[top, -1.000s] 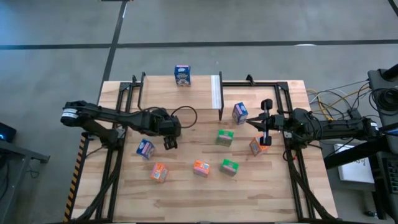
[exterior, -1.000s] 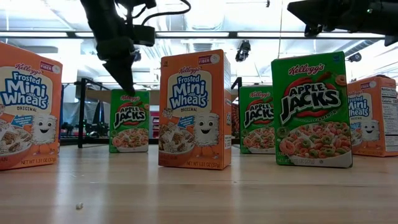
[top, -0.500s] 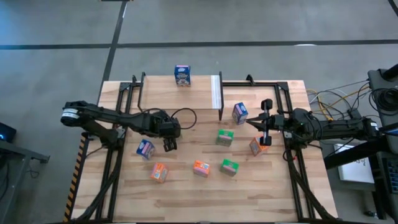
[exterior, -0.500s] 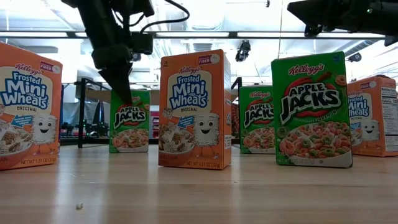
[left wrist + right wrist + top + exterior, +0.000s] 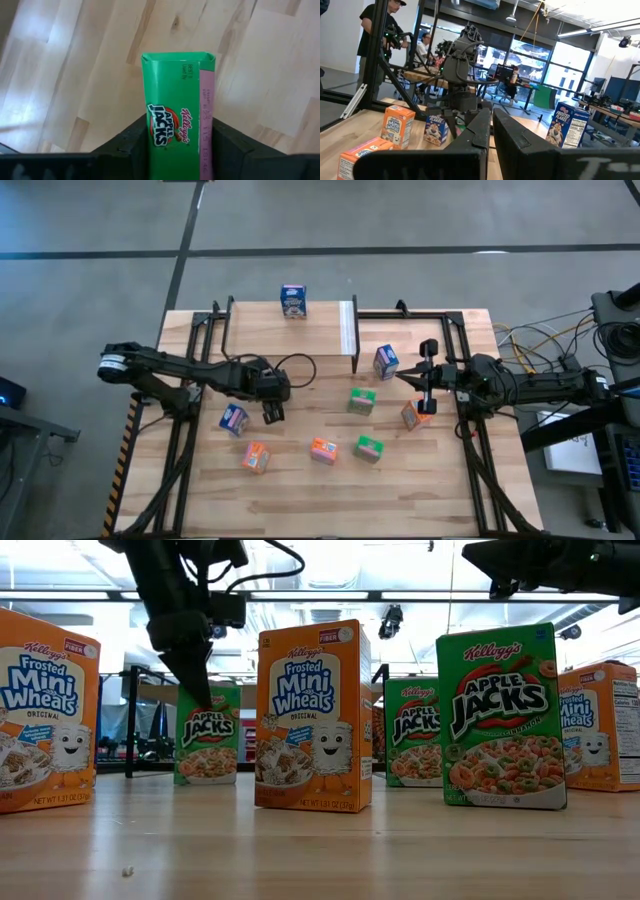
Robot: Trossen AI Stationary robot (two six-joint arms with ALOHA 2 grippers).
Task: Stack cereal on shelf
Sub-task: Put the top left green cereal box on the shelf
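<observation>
The left end effector has lowered onto the green cereal box.

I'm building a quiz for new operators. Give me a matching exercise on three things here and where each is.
1. rearmost blue cardboard mini cereal box
2. green Apple Jacks mini box
3. right gripper

A. fingers shut, empty, above the tabletop
B. alone on the light-wood shelf
C. clamped between the left gripper's fingers

Pairs: 1-B; 2-C; 3-A
</observation>
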